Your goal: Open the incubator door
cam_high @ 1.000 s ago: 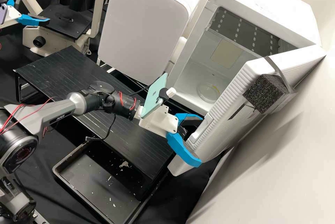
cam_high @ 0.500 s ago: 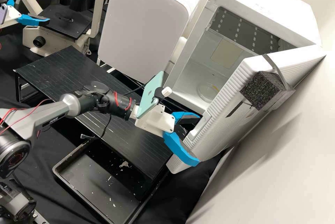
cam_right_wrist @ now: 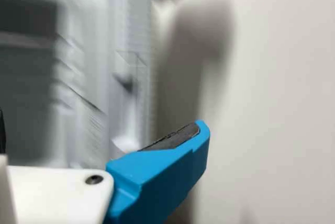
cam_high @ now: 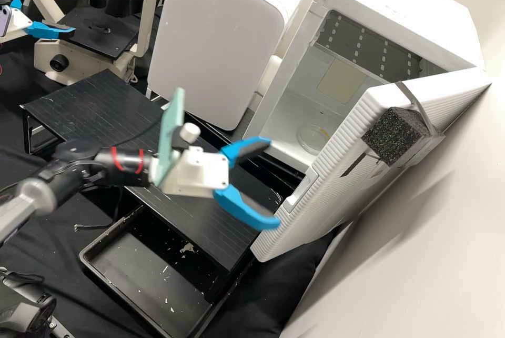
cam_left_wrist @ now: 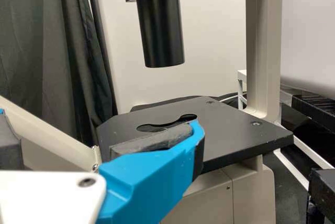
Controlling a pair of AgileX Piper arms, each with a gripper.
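Clearly, the change at your right end effector (cam_high: 272,182) is a retreat; half a second ago its two blue fingers straddled the free edge of the incubator door (cam_high: 329,198), and now they stand back from it, pulled toward the arm's base; it is wide open, with nothing between the fingers. The teal phone (cam_high: 171,135) mounted on it has moved back with it; the door swung a touch between the two earlier frames and has held its place since; you have it well ajar, with the foam block (cam_high: 392,135) strapped to its outer face; inside the white incubator (cam_high: 421,14) you can see a round clear dish (cam_high: 314,139) on the floor. Your left end effector (cam_high: 52,11) has kept its place by the microscope (cam_high: 68,59); its fingers are spread wide, holding nothing.

Surface: black cloth over the tabletop (cam_high: 68,275); a black slatted stand (cam_high: 100,109) in front of the machines, and a black tray (cam_high: 142,275) at its near side, flecked with white bits. Room: a pale-fronted box (cam_high: 215,38) stands between microscope and incubator; dark curtain (cam_high: 126,1) behind the microscope; plain off-white wall (cam_high: 410,259) beside the open door, with soft shadows on it.
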